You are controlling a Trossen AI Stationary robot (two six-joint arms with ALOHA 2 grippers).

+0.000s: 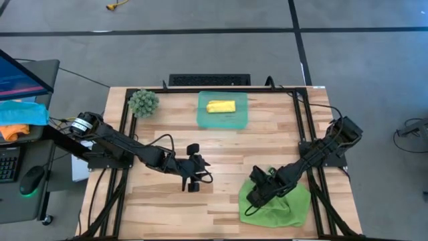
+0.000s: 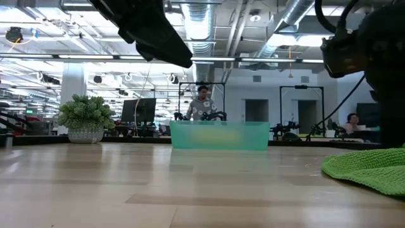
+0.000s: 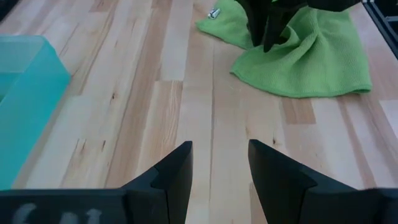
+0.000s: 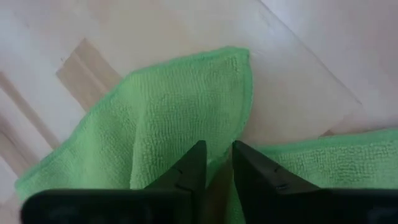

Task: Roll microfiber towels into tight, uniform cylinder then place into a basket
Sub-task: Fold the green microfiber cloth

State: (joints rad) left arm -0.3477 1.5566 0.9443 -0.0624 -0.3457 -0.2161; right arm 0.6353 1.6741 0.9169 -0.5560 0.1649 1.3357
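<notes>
The light green towel (image 1: 284,207) lies crumpled on the table near the front right, and also shows in the right wrist view (image 4: 174,112). My right gripper (image 4: 216,149) stands over the towel's left part, its fingers nearly together with cloth between them. The yellow towel (image 1: 221,106) lies rolled up inside the teal basket (image 1: 237,120) at the far middle. My left gripper (image 3: 219,146) hovers open above bare wood at the table's middle (image 1: 194,175), with nothing between its fingers. My right gripper pinches a raised fold of the green towel (image 4: 208,134) between its two fingers, near the towel's left side. The fingers come steeply from above, pointing down. The cloth puckers toward the fingers (image 3: 267,31), and the towel's other parts lie slack on the table.
A green potted plant sits at the far left corner. Bare wood lies between the basket and the green towel. Beyond the table's left edge stand a monitor and blue and orange cloths (image 1: 20,117). A person shows in the room behind (image 2: 202,101).
</notes>
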